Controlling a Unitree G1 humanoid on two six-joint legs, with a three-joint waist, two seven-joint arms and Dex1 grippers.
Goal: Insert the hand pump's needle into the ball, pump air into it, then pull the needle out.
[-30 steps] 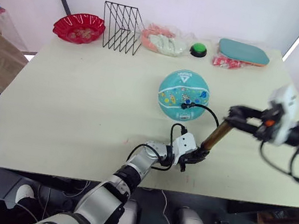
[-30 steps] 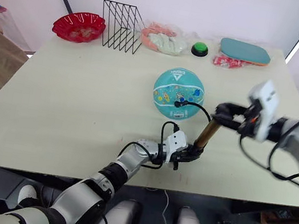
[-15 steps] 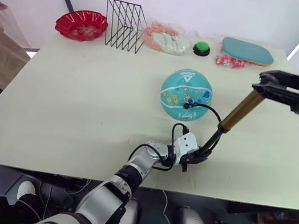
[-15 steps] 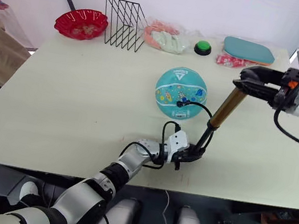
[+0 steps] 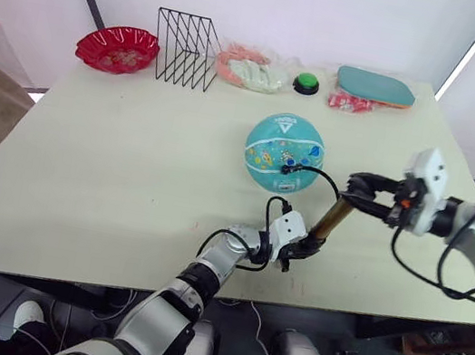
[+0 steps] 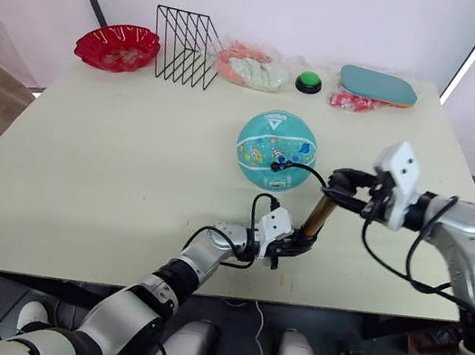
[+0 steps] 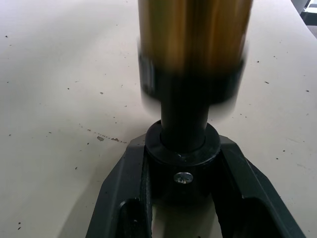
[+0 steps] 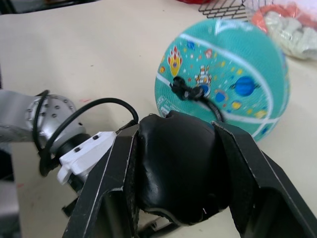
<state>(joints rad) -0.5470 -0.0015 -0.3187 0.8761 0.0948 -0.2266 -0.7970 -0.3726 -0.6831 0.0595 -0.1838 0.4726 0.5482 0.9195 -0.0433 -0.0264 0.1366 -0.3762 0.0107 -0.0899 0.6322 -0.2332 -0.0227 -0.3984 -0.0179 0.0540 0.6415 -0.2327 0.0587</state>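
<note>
Pump (image 5: 335, 218) slants at table centre-right, its hose reaching the ball (image 5: 284, 153) just below its middle. Left claw (image 5: 297, 246) clamps its base; right claw (image 5: 363, 185) clenches the handle. Rigid and light, probably; hold both ends firmly.

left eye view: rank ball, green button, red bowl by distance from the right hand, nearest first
From the right hand, which grips the pump handle:
1. Ball: just to its left, mid-table.
2. Green button: at the table's far edge, beyond the ball.
3. Red bowl: far-left corner, clearly the farthest.
</note>
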